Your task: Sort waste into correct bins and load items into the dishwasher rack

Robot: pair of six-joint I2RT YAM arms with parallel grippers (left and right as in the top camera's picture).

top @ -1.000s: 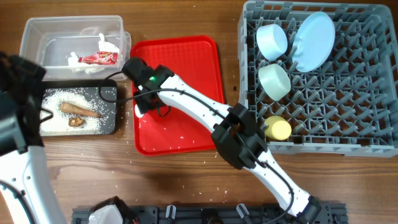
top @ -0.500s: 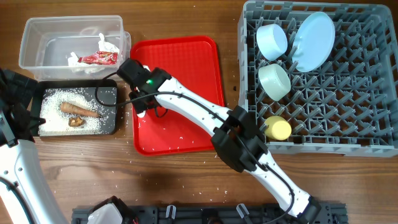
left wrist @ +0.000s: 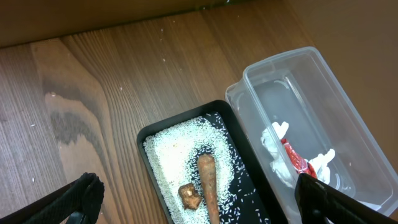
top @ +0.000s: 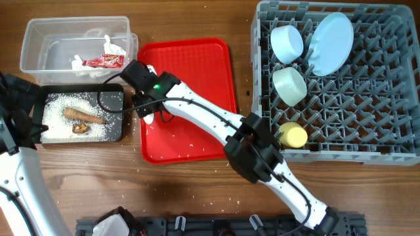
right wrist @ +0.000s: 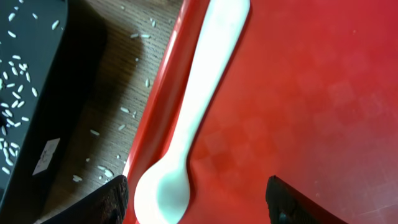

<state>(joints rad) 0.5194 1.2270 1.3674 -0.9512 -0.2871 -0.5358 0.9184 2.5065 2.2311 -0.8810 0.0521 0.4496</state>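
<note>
The white spoon (right wrist: 205,81) lies along the red tray's left rim, its bowl between my open right gripper's (right wrist: 199,199) fingers; they also show from overhead, spoon (top: 150,119) and gripper (top: 147,113). My left gripper (left wrist: 199,202) is open and empty left of the black tray (left wrist: 180,116), which holds rice (left wrist: 174,149), the brown stick (left wrist: 208,186) and the lump (left wrist: 189,196). The clear tub (left wrist: 311,93) holds the red wrapper (left wrist: 295,162) and tissue (left wrist: 273,140). The rack (top: 354,124) holds the plate (top: 331,42), whitish bowl (top: 286,43), mint bowl (top: 289,86) and yellow cup (top: 293,136).
The flat red tray (top: 197,72) lies between the bins and the rack, with a few rice grains on it. More grains are scattered on the wooden table beside its left edge and in front of it. My left arm (top: 20,151) stands at the table's left edge.
My right gripper has shifted slightly left along the red tray's left rim, over the spoon. My left arm sank slightly, then held still.
</note>
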